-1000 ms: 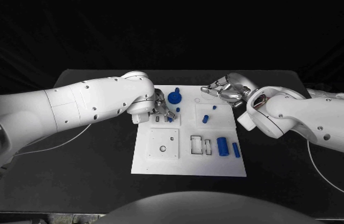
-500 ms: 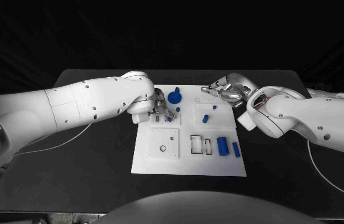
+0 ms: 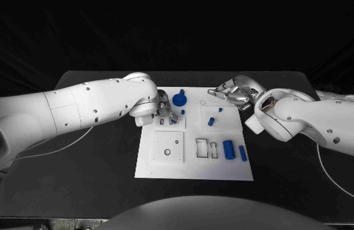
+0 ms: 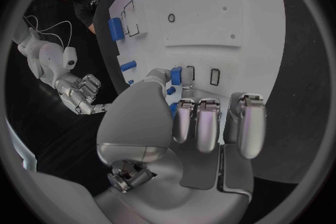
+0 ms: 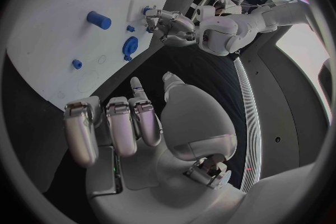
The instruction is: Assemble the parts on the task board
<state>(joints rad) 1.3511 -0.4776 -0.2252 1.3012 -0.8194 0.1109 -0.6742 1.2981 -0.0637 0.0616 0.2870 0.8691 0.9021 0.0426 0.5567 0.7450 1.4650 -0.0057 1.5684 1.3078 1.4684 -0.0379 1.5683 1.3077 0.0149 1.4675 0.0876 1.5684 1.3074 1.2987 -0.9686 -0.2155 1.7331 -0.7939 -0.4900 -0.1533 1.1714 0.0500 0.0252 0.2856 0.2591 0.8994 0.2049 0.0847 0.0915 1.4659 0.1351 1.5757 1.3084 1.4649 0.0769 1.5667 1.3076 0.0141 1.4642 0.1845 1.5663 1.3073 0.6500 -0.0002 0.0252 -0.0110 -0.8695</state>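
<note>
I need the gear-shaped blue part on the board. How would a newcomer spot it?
Start at the white task board in the middle of the black table and go to its far edge. There, just beyond the left hand, sits the blue gear: a round, toothed disc with a small blue part beside it, unlike the plain blue cylinders nearer the robot.

The head view looks steeply down from above onto the black counter (image 3: pixel 96 174), far enough to take in the whole task board (image 3: pixel 195 161) at frame centre and both arms entering from the side edges. The left wrist view sits close behind the left hand (image 4: pixel 203 123), facing along the board. The right wrist view sits close behind the right hand (image 5: pixel 133 129), facing across the board's corner toward the other arm. All three views share the board.
</note>
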